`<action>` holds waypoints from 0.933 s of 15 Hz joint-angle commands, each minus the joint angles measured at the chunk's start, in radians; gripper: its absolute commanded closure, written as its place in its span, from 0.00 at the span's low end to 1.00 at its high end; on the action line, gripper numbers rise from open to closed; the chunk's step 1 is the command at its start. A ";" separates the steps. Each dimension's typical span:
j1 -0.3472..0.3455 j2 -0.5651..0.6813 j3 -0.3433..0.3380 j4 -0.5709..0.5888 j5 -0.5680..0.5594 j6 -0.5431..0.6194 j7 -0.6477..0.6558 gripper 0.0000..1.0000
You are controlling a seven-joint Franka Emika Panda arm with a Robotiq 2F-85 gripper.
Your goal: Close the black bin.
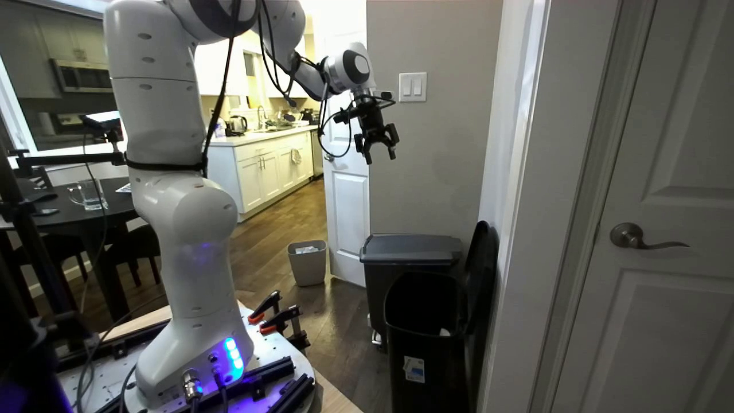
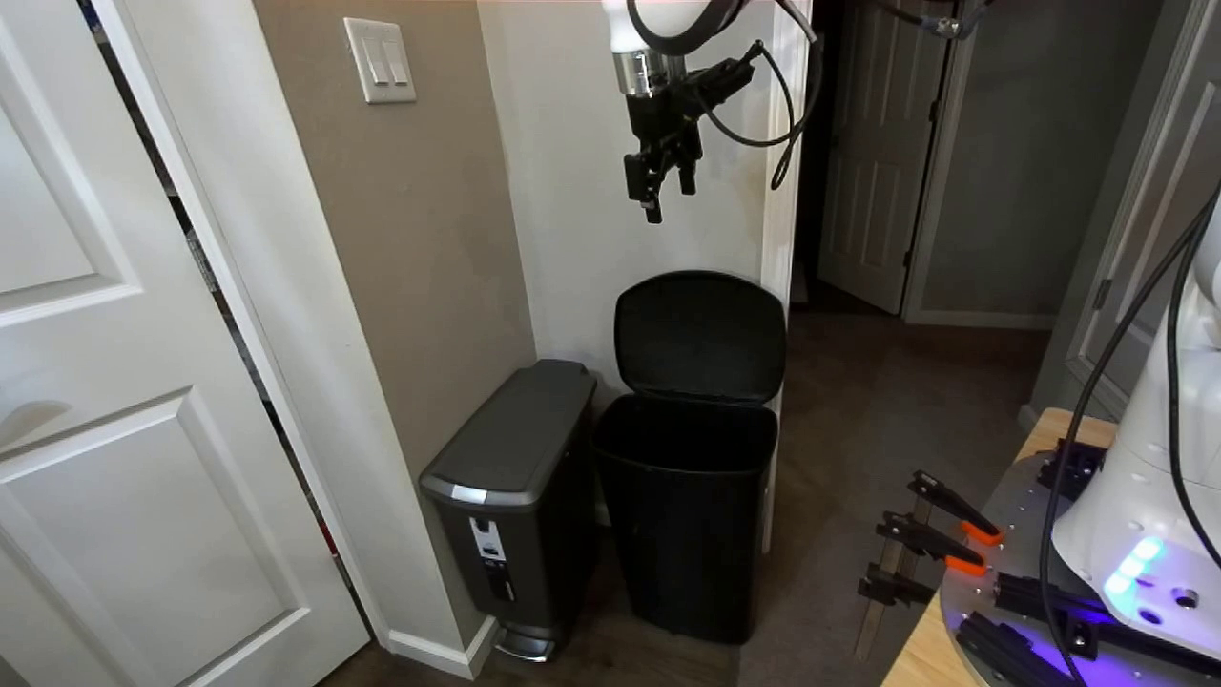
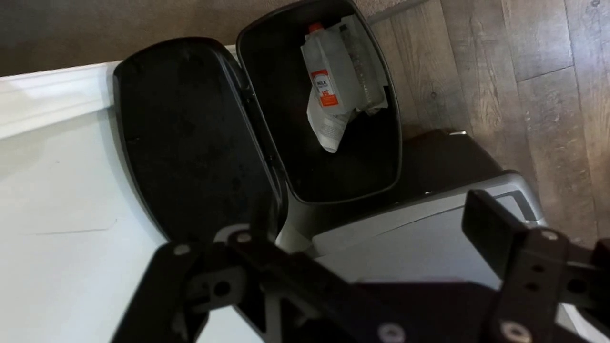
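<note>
Now the black bin (image 2: 682,544) is seen just beside the grey-lidded bin (image 2: 520,429), its lid (image 2: 701,334) raised nearly upright, wide open! Clearly higher than the grey-lidded bin, the gripper (image 1: 380,159) is held, fingers (image 3: 488,233) spread wide, nothing gripped. Above the grey-lidded bin, a light switch (image 1: 413,87) is spotted on the wall (image 1: 441,172).

"MILK" stood on the label (image 3: 324,88) of a jug (image 3: 339,62) in the bin (image 3: 295,145), outer bin sticker (image 1: 414,369) was unreadable, tag (image 2: 487,540) on grey-lidded can (image 2: 520,434) was blurred
</note>
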 commanded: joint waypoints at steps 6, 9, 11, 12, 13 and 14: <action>-0.035 0.133 -0.145 0.098 0.019 0.213 -0.032 0.00; -0.039 0.216 -0.176 0.168 0.010 0.268 -0.051 0.00; -0.044 0.284 -0.190 0.236 0.024 0.269 -0.083 0.00; -0.049 0.320 -0.196 0.275 0.033 0.266 -0.095 0.00; -0.052 0.355 -0.203 0.315 0.038 0.257 -0.100 0.00; -0.057 0.393 -0.209 0.360 0.047 0.247 -0.106 0.00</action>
